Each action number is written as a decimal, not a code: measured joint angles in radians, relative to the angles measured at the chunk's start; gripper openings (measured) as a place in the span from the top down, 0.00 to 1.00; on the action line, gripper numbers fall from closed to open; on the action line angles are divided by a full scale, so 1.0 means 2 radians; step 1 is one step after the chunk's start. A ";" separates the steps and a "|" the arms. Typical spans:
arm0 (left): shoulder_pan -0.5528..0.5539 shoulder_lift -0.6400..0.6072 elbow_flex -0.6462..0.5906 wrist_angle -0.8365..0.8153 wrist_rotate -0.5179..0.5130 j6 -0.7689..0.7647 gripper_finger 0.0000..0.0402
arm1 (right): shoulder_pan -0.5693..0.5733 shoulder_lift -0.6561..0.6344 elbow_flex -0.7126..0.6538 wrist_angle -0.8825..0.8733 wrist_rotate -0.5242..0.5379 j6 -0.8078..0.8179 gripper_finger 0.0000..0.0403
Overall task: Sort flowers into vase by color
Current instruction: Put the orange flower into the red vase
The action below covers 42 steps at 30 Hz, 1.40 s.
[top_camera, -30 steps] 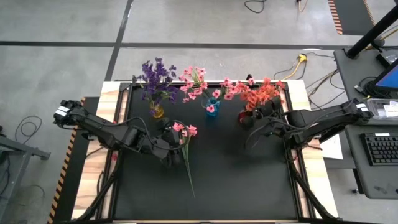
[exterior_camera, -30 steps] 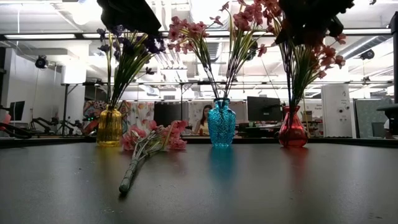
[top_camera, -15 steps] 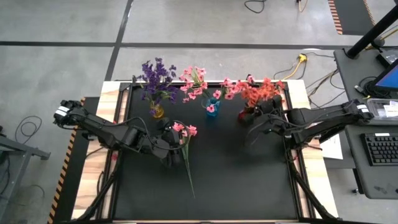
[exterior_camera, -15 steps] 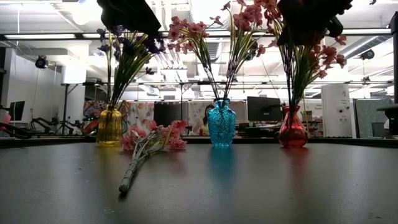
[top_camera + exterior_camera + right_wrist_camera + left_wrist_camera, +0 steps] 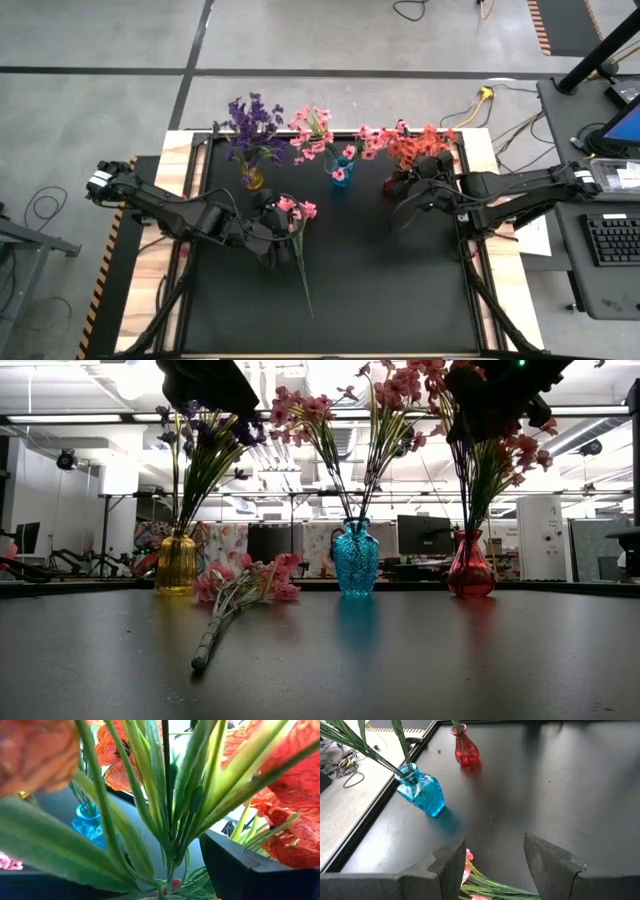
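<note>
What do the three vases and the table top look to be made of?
The yellow vase, blue vase and red vase look like tinted glass or clear plastic: translucent, with glints. The table top looks like a dark mat with a slight sheen: it faintly mirrors the vases.

Three vases stand along the far edge of the black tabletop (image 5: 380, 290): purple flowers (image 5: 250, 122), pink flowers (image 5: 318, 135), red flowers (image 5: 418, 148). One pink sprig (image 5: 299, 240) lies by the left pincer (image 5: 282, 250); the right pincer (image 5: 408, 196) seems just beside the red bunch.

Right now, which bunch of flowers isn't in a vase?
The pink sprig lying flat on the table by the left gripper. The purple, pink and red bunches all stand in vases.
</note>
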 joint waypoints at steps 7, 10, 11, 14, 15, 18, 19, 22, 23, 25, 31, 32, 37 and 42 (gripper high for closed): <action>0.000 0.001 0.000 0.003 0.009 0.000 0.54 | -0.007 0.000 0.000 0.000 -0.004 -0.008 0.52; -0.002 0.013 -0.001 0.023 0.019 0.015 0.54 | -0.006 0.000 0.000 -0.001 -0.006 -0.014 0.52; -0.002 0.019 -0.001 0.037 0.020 0.024 0.54 | -0.006 -0.001 0.001 -0.001 -0.009 -0.017 0.51; -0.002 0.039 -0.001 0.072 0.020 0.056 0.54 | -0.006 -0.001 0.009 -0.006 -0.017 -0.018 0.47; -0.002 0.046 -0.001 0.079 0.020 0.064 0.54 | -0.006 -0.001 0.011 -0.007 -0.018 -0.018 0.45; -0.002 0.058 0.004 0.090 0.020 0.075 0.54 | -0.006 -0.001 0.014 -0.015 -0.021 -0.014 0.38; -0.002 0.062 0.007 0.091 0.020 0.075 0.54 | -0.006 -0.001 0.017 -0.020 -0.022 -0.011 0.35; -0.002 0.070 0.011 0.113 0.020 0.081 0.54 | -0.006 -0.001 0.028 -0.046 -0.033 0.004 0.28; -0.002 0.073 0.011 0.123 0.020 0.087 0.54 | -0.006 -0.001 0.032 -0.053 -0.037 0.006 0.27; -0.003 0.076 0.011 0.147 0.020 0.101 0.54 | -0.006 -0.001 0.041 -0.061 -0.049 0.008 0.23; -0.003 0.077 0.011 0.173 0.021 0.113 0.54 | -0.005 -0.001 0.065 -0.074 -0.078 0.006 0.19; -0.003 0.077 0.011 0.177 0.020 0.113 0.54 | -0.005 -0.001 0.070 -0.083 -0.078 0.007 0.19; -0.003 0.082 0.010 0.201 0.021 0.113 0.54 | -0.005 -0.001 0.103 -0.133 -0.086 0.025 0.21; 0.001 0.095 0.010 0.258 0.021 0.118 0.53 | -0.005 -0.001 0.144 -0.190 -0.114 0.048 0.21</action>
